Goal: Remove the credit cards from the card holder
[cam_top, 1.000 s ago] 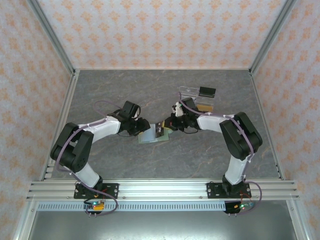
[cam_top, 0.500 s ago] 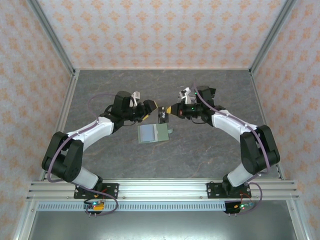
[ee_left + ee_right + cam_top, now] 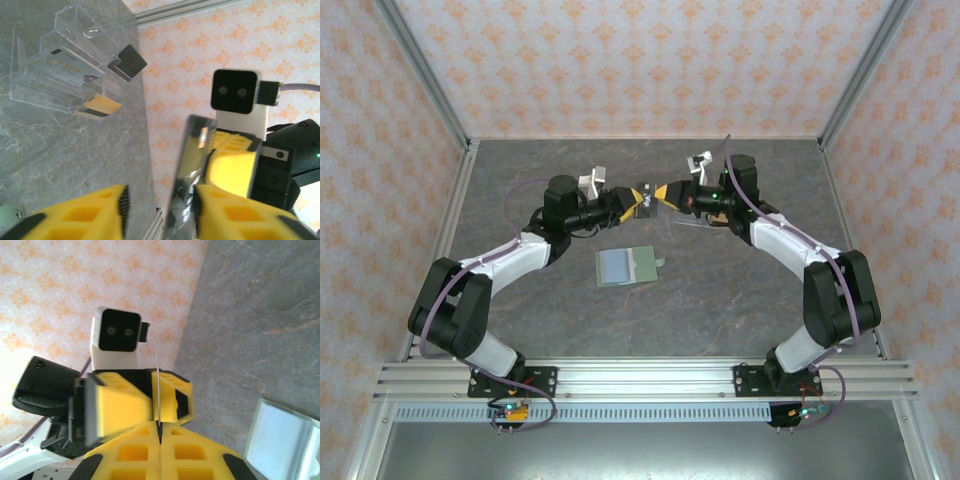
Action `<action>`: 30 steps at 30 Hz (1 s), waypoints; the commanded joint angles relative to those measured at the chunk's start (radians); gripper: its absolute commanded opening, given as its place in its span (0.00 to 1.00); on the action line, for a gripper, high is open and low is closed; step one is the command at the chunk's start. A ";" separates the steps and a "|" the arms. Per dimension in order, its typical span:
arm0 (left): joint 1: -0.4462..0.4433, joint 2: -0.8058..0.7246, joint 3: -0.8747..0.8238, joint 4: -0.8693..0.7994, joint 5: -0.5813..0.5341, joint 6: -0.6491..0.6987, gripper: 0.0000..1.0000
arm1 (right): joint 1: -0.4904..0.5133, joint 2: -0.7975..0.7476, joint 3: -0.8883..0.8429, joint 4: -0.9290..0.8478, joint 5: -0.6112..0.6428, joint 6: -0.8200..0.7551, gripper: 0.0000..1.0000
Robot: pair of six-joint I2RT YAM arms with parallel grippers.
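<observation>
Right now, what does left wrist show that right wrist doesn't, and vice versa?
Left wrist, not right wrist: the clear acrylic stand, with cards in its slots. Right wrist, not left wrist: the open card holder's pale inner face. Both: the credit card pinched in the right gripper, and the left gripper around it, with a gap on one side.
</observation>
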 commanded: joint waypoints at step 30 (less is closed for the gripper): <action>0.005 -0.006 0.086 -0.200 -0.120 0.068 0.43 | -0.012 0.047 0.159 -0.208 0.161 -0.220 0.00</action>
